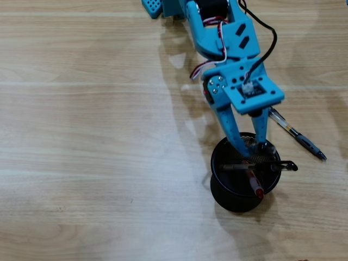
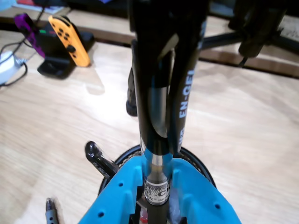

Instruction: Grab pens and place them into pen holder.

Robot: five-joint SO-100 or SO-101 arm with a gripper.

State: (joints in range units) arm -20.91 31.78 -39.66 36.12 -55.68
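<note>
The pen holder (image 1: 228, 198) is a round black mesh cup on the wooden table, its rim (image 2: 198, 163) showing behind the jaws in the wrist view. My blue gripper (image 1: 256, 153) (image 2: 156, 164) hangs over it, shut on a black-and-clear pen (image 2: 159, 93) that stands upright with its lower end inside the cup. In the overhead view this pen's lower end shows at the fingertips. A red pen (image 1: 254, 184) leans inside the cup. Another black pen (image 1: 283, 166) (image 2: 96, 154) lies across the rim. One more black-and-clear pen (image 1: 299, 137) (image 2: 50, 210) lies on the table right of the cup.
In the wrist view an orange game controller (image 2: 70, 39) sits on a black dock at the far left, with a purple item (image 2: 21, 21) and cables beside it. A black stand (image 2: 252, 32) rises at the far right beyond the table edge.
</note>
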